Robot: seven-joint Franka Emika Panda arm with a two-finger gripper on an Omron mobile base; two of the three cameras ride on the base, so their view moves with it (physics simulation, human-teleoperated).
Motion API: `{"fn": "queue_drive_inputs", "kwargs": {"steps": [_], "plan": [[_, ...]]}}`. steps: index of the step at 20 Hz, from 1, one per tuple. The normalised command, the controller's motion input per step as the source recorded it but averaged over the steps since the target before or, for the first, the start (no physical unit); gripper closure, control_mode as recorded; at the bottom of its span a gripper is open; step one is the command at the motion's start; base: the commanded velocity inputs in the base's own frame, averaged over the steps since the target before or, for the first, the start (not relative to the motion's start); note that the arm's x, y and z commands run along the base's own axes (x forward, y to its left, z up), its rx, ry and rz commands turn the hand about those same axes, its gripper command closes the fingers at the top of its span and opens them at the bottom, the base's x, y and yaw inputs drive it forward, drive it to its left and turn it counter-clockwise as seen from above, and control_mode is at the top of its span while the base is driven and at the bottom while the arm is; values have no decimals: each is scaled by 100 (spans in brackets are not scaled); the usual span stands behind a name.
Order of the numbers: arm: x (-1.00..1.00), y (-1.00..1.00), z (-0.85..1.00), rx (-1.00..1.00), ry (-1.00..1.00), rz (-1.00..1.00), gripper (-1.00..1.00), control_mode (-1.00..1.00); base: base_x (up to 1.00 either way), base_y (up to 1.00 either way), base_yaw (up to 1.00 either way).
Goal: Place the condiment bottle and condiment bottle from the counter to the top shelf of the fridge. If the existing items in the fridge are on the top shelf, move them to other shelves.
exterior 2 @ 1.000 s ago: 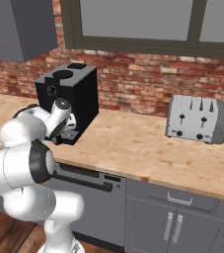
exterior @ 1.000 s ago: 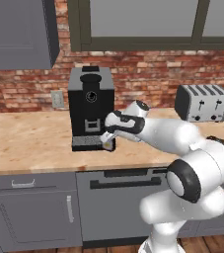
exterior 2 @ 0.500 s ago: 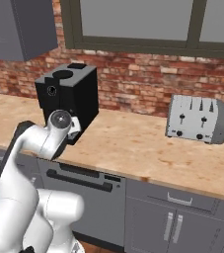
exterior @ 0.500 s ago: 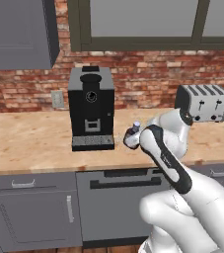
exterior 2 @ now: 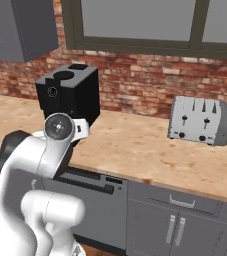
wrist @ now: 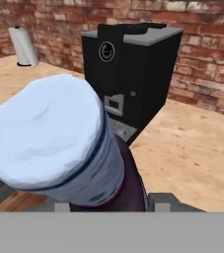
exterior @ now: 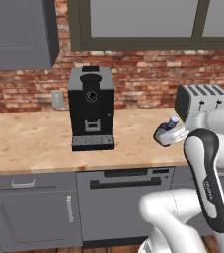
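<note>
Although the counter (exterior: 29,143) carries a coffee machine (exterior: 91,108) and toaster (exterior 2: 200,121), no fridge appears; judged barely begun. One condiment bottle (wrist: 59,148), pale-capped, sits clamped in the gripper (exterior: 167,132), above the counter.

We see a glossy white arm (exterior: 202,197) built of rounded, bulbous segments, with a dark grey band (exterior: 208,178) running along one link and small pale lettering on it (too small to read). In the right base view a joint ends in a flat grey disc cap (exterior 2: 59,127) ringed in black, a tiny mark at its centre.
</note>
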Motion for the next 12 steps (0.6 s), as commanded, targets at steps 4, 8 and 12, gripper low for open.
{"fn": "queue_drive_inputs", "kwargs": {"steps": [4,8,12], "plan": [[-98,-53,100,0,15,-7,100,-100,0,0,0],[-88,-38,80,0,15,-6,100,-100,0,0,0],[-64,-8,32,0,12,-4,100,-100,0,0,0]]}}
